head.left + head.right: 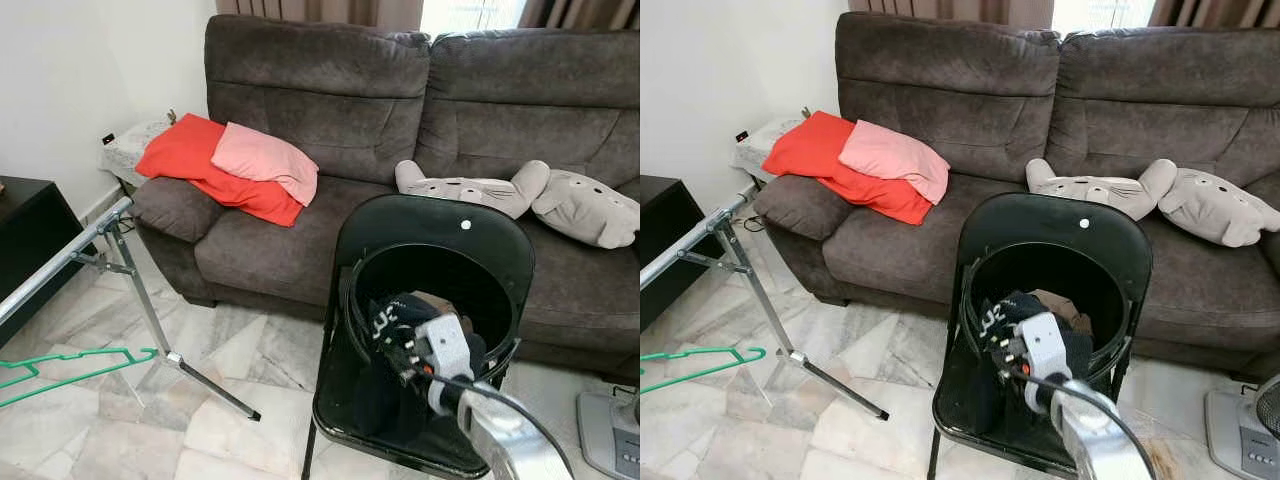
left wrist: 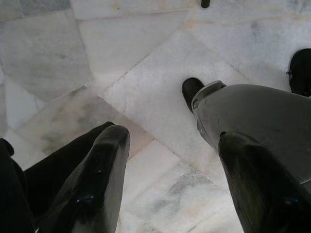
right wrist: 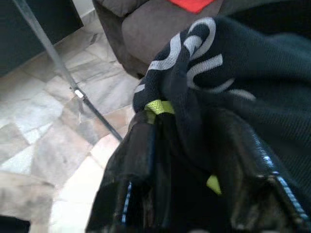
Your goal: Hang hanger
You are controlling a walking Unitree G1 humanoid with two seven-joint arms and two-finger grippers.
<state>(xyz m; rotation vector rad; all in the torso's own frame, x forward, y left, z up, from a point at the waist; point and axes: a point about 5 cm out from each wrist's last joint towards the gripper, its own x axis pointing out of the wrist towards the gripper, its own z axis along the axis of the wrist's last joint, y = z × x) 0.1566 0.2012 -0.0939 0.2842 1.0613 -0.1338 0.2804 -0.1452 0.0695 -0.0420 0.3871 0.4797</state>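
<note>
Marble floor [image 1: 250, 400] and a dark sofa [image 1: 330, 120] frame the scene; a black chair [image 1: 440, 240] carrying a round basket [image 1: 500, 290] of laundry stands before the sofa. The right gripper [image 3: 194, 160] is seen at the basket's near rim, and its jaws are clenched on a dark garment [image 3: 233, 73] with white lettering; a yellow-green strip [image 3: 160, 107], possibly a hanger inside the cloth, is caught between them, though that cannot be confirmed. The rack [image 1: 70, 255] stands well off to the left of those jaws, with a green hanger [image 1: 70, 368] below its rail.

The left gripper [image 2: 170, 184] is pointed down at the floor beside the robot's leg, jaws released and empty.

For the step in hand, the garment is best lifted straight up until it is free of the basket rim, so that nothing is dragged out with it. The grip should be kept firm on the strip and cloth together, since a slack hold would likely let the fabric slide. The load can then be carried left toward the rail, kept high enough to be hooked from above, clear of the rack's slanted leg [image 1: 150, 320].
</note>
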